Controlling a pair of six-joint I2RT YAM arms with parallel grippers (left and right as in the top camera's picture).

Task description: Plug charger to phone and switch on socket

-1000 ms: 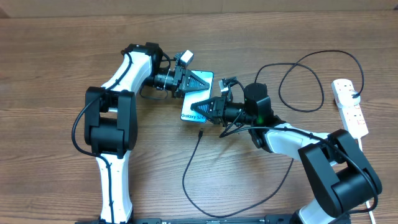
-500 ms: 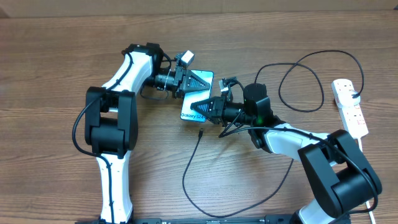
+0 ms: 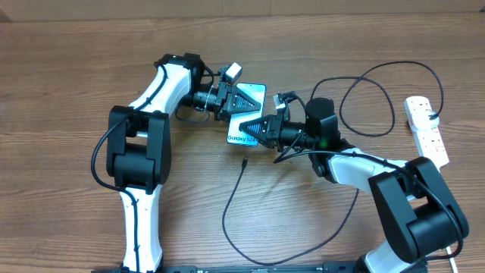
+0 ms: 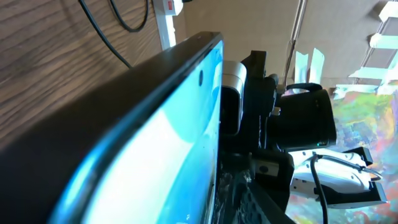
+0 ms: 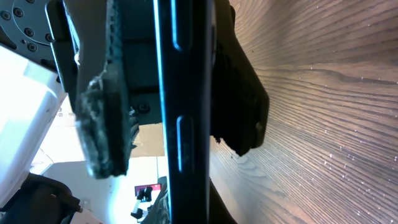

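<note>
Blue-screened phone [image 3: 239, 135] sits mid-scene, tilted and apparently lifted off the table [image 3: 68, 76], caught between both arms. Right tool [image 3: 249, 130] is clenched on the phone's thin near-right edge; the right wrist view shows that edge sandwiched between its fingers. Left tool [image 3: 259, 103] sits over the phone's far end, and I can't tell if it's clamping or only resting there. Charger [image 3: 233, 189] lies loose on the table with its plug tip [image 3: 244, 161] just near of the phone, and nothing is holding it. Socket [image 3: 427, 130] is well apart at the right edge.

My read: the step in hand is positioning the phone. To do it well:
- Settle on one holder, lay the phone flat with its port end toward the plug tip, then free an arm for the cable.
- Don't let go with both at once, or the phone drops.
- Grab the cable close behind the tip so it doesn't flex on insertion.

Which short edge has the port isn't visible.
</note>
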